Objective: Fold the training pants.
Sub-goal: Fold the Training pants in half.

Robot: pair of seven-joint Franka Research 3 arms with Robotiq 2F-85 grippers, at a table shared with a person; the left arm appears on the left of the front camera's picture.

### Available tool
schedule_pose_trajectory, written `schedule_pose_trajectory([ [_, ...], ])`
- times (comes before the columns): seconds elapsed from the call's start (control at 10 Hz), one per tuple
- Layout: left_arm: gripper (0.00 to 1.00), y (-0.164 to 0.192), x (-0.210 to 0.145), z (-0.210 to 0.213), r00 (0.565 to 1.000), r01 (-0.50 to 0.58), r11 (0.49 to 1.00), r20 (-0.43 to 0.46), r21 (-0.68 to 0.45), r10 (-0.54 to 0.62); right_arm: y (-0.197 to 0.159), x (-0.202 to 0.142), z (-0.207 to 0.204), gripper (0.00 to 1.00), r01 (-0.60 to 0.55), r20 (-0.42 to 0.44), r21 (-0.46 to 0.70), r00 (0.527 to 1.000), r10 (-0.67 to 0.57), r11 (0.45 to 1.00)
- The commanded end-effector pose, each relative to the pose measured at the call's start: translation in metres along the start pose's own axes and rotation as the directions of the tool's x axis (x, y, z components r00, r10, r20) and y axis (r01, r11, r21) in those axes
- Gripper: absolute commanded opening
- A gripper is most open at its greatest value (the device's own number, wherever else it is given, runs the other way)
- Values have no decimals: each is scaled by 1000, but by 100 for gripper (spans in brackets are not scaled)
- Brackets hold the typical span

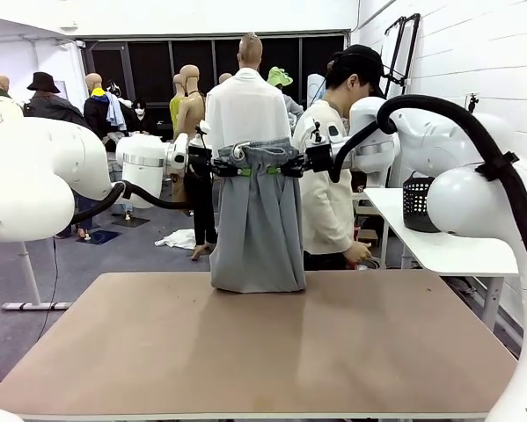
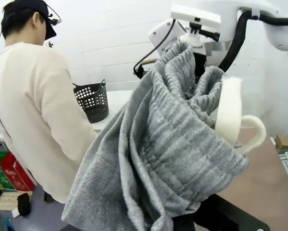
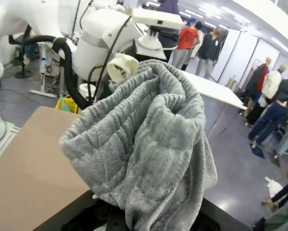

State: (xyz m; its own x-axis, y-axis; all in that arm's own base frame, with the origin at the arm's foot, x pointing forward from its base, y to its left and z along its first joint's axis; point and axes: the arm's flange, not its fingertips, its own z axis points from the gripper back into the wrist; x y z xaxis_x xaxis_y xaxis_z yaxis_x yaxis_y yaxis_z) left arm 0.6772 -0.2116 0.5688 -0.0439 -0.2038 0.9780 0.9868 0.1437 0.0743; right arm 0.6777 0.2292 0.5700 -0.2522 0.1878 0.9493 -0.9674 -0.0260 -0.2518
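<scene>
The light grey training pants (image 1: 259, 224) hang above the far edge of the table (image 1: 245, 352), held up by the gathered waistband. My left gripper (image 1: 232, 167) is shut on the waistband's left end and my right gripper (image 1: 285, 167) on its right end, the two close together. The legs drop straight down and their hems reach the tabletop's far edge. In the left wrist view the bunched waistband (image 2: 172, 134) covers my fingers, with a white drawstring (image 2: 230, 115) looping out. The grey fabric (image 3: 148, 144) hides the fingers in the right wrist view too.
A person in a cream top (image 1: 325, 193) stands behind the pants at the far side, turned toward a white side table (image 1: 439, 242) holding a black mesh basket (image 1: 419, 204). The brown tabletop spreads wide in front of the pants.
</scene>
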Motion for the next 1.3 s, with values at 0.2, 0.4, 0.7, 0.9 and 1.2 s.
schedule_pose_trajectory([
  [0.2,0,-56,-11,17,990,-130,992,52,-6,130,52,8,2,0,166,31,50,985,-167,985],
  [0.4,0,-85,-22,17,971,-228,973,61,-34,229,80,-3,-1,0,288,-11,71,957,-288,955],
  [0.7,0,-132,-43,18,937,-343,938,55,-47,346,120,-26,-1,0,418,-27,84,908,-417,905],
  [0.9,0,-148,-55,12,911,-399,915,85,-64,404,136,-37,-3,0,484,-31,87,875,-483,871],
  [1.2,0,-142,-65,6,930,-365,929,27,-56,367,126,-42,-7,0,440,-44,90,898,-438,893],
])
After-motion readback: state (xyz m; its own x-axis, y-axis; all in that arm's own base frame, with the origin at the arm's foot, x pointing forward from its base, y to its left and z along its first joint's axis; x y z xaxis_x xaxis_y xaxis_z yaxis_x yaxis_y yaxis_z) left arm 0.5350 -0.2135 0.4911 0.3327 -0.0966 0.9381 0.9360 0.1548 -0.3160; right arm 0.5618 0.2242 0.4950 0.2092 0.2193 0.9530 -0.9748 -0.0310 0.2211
